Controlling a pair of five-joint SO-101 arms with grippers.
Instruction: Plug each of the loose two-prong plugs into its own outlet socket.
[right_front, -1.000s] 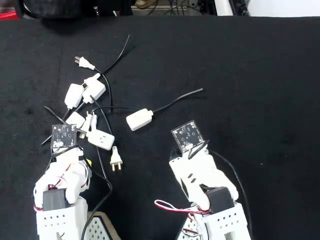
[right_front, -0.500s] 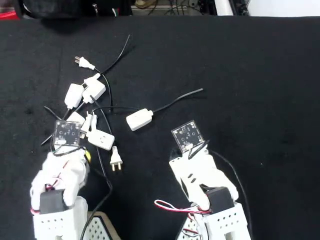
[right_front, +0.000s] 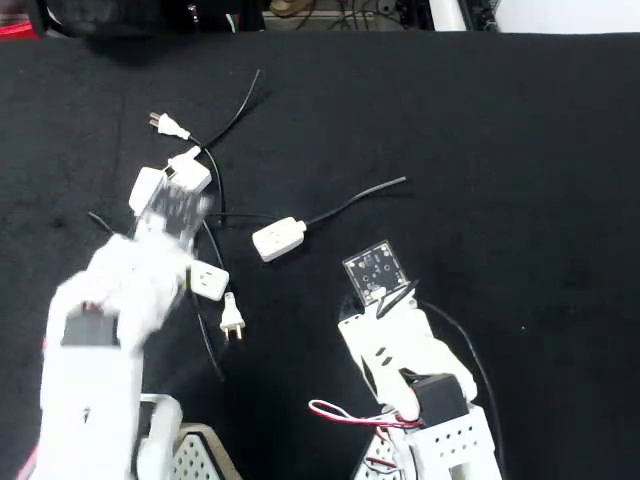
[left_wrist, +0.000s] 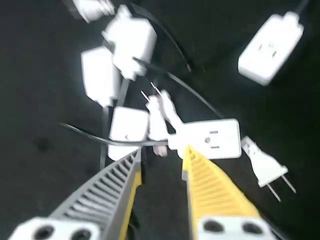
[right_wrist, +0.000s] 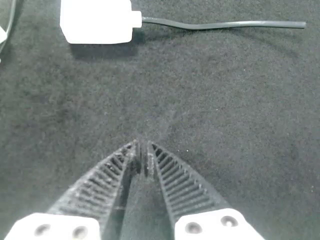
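Toward the tabletop's left edge, a two-prong plug (left_wrist: 159, 114) lies just ahead of the left tool (left_wrist: 161, 152). Its prongs point away and its long axis lines up with the parted, empty jaws. An outlet socket (left_wrist: 210, 141) touches it. The right tool (right_wrist: 142, 150), clenched on nothing, sits well apart, so the left arm is nearer.

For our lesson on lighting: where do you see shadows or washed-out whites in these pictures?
Right wrist view: the socket block casts a soft shadow on the black cloth; its top is washed out. Left wrist view: the socket cluster glares flat white. High view: shadows barely show on the cloth.
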